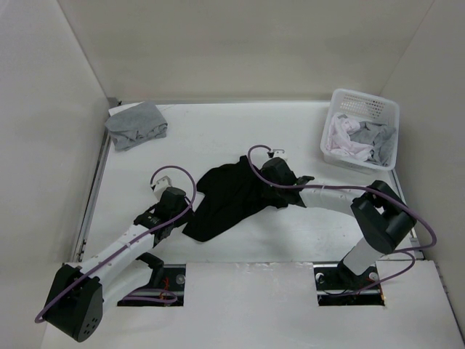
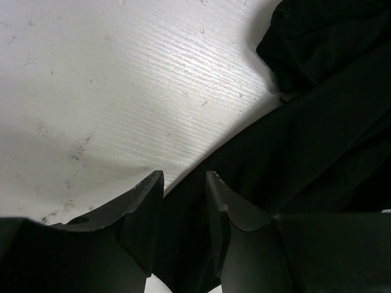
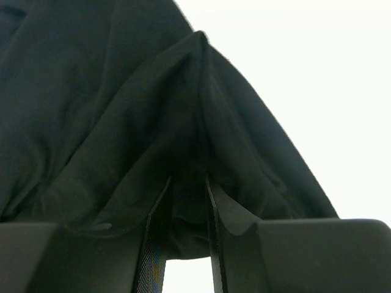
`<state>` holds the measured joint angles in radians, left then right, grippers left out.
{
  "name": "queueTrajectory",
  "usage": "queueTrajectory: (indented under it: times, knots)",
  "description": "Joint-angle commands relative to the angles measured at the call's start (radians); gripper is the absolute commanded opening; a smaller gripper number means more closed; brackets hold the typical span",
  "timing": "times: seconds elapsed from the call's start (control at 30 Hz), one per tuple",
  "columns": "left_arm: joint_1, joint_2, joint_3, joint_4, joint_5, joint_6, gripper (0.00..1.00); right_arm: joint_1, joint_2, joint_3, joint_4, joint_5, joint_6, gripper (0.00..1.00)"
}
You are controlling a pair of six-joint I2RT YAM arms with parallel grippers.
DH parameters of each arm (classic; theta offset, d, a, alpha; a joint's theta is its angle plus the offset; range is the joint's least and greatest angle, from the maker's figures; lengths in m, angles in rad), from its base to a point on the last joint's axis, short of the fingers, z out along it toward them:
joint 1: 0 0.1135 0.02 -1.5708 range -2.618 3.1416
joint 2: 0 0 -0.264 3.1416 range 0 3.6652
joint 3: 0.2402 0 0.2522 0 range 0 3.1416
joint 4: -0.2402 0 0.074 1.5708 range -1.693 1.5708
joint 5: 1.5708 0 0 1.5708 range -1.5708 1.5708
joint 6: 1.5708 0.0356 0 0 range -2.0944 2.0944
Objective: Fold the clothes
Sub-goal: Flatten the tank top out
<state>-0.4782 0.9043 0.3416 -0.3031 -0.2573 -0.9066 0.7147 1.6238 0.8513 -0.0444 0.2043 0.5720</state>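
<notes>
Table (image 1: 218, 138): black shirt (image 1: 225, 200) crumpled at centre. Right gripper (image 3: 188, 183) not yet closed on raised fold on its right side; thin bunched hold may slip under pull and drop cloth in heap. Left gripper (image 2: 183, 177): jaws narrowly apart at near-left hem, grip unclear; uneven pull would twist shirt.

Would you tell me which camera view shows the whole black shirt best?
The top external view: the black shirt shows whole there, crumpled. The left wrist view shows only one edge; the right wrist view, only a tented fold.
</notes>
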Motion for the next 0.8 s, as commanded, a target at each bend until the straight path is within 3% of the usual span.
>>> queueTrajectory:
  times: [0.0, 0.37, 0.77]
  knots:
    - [0.002, -0.010, -0.007, 0.015, -0.011, -0.011, 0.32, 0.004, -0.028, -0.001, 0.020, 0.089, 0.003, 0.32]
    - [0.000, -0.013, -0.009, 0.015, -0.011, -0.012, 0.32, 0.013, 0.019, 0.000, 0.029, 0.054, 0.019, 0.30]
    - [-0.004, -0.018, -0.007, 0.007, -0.026, -0.017, 0.32, 0.016, -0.008, 0.014, 0.026, 0.029, 0.023, 0.09]
